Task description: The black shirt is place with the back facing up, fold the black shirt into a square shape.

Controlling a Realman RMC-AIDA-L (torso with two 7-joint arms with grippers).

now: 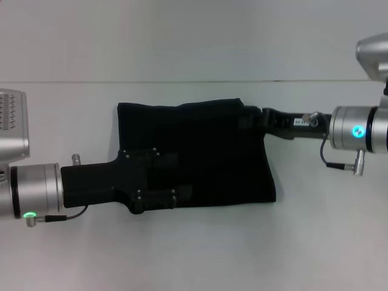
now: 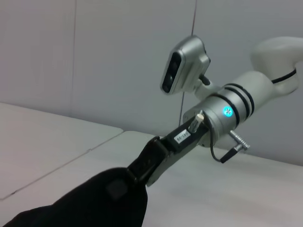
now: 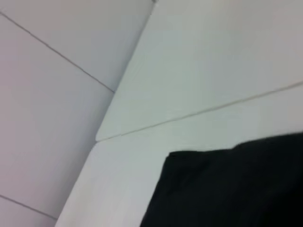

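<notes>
My left gripper (image 1: 176,179) reaches in from the left, low over the black shirt (image 1: 212,151), its dark fingers lost against the cloth, so I cannot tell whether they stand wide or narrow. The shirt lies folded into a rough rectangle mid-way across the white table (image 1: 194,254), far edge a little uneven. Over on the right, my right gripper (image 1: 257,118) meets the shirt's far right corner; its tips sink into the black fabric and I cannot tell if they pinch it.
</notes>
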